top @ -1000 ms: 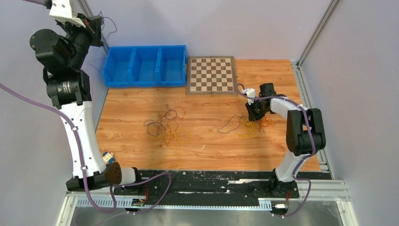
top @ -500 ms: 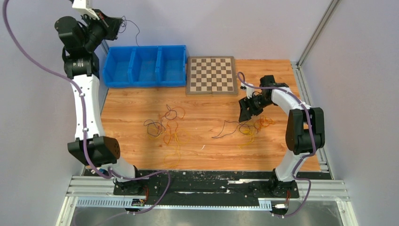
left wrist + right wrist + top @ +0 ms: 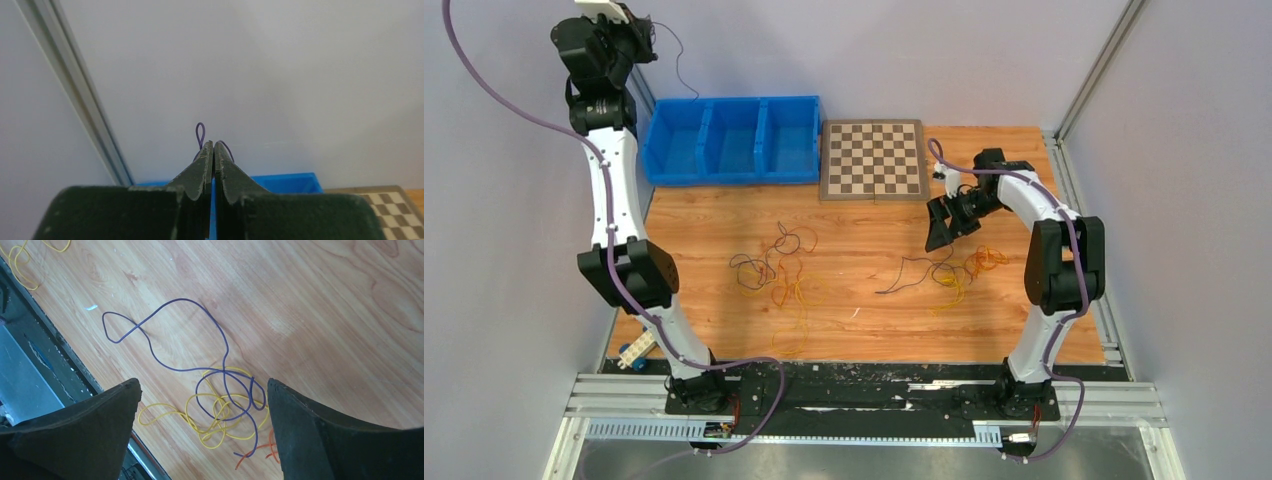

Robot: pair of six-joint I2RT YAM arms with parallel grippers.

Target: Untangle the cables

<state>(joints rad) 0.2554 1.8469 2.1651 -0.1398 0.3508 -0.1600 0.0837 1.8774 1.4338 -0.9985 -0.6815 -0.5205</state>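
the left gripper (image 3: 213, 146), up by the wall (image 3: 300, 75), is clenched on a thin purple wire (image 3: 200, 131). the right gripper (image 3: 202, 385) hangs released over a purple-yellow-orange tangle of cables (image 3: 222, 410).

My left claw (image 3: 213, 146) hides most of the purple wire (image 3: 200, 134); only loops peek out at twelve o'clock. The orange wire (image 3: 250, 458) is cut off at six o'clock.

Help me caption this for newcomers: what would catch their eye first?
The left gripper, raised high in the far left corner near the blue bin, is shut on a thin purple cable. The right gripper hangs open over a purple, yellow and orange tangle on the wooden table, with a second tangle mid-table.
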